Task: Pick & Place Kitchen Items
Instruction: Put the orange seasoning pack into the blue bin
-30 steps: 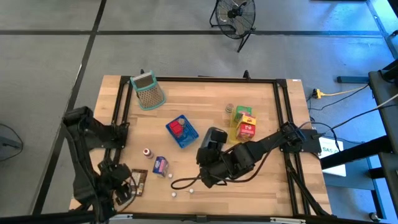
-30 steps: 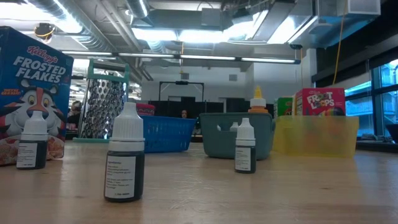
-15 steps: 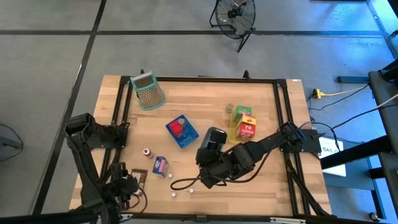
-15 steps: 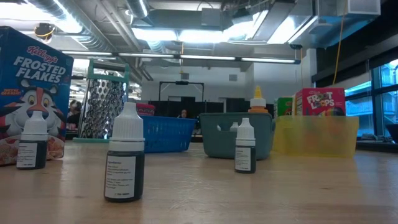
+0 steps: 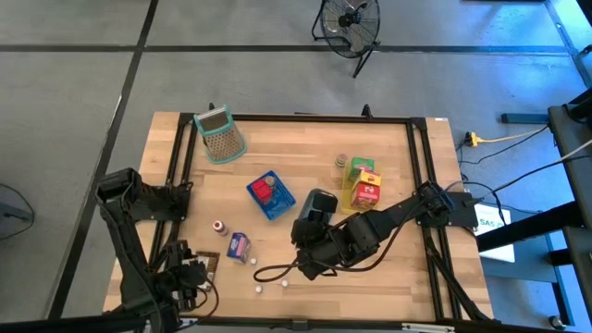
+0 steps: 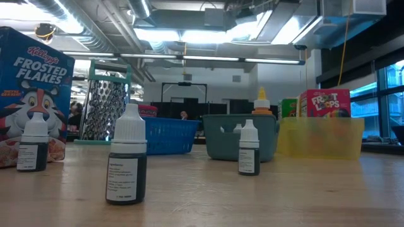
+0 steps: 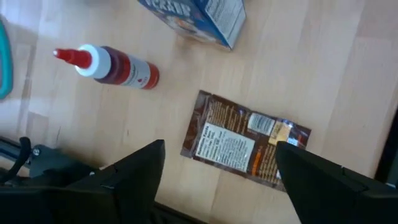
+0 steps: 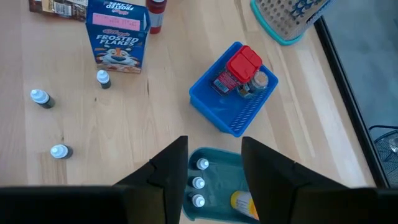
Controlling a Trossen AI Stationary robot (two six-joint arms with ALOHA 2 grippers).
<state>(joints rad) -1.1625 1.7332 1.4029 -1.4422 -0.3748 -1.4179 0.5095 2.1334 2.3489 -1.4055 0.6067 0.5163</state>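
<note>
Left gripper point(image 7: 214, 171): I see jaws apart above the brown packet point(image 7: 245, 148), table's 7 o'clock.
Right gripper point(image 8: 214, 163): jaws apart over the teal tray point(image 8: 214, 186).

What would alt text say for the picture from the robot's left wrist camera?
The left hand, fingers open and empty, hangs over a brown snack packet lying flat on the wooden table. Farther off are a small red bottle standing upright and a blue cereal box's corner.
</note>
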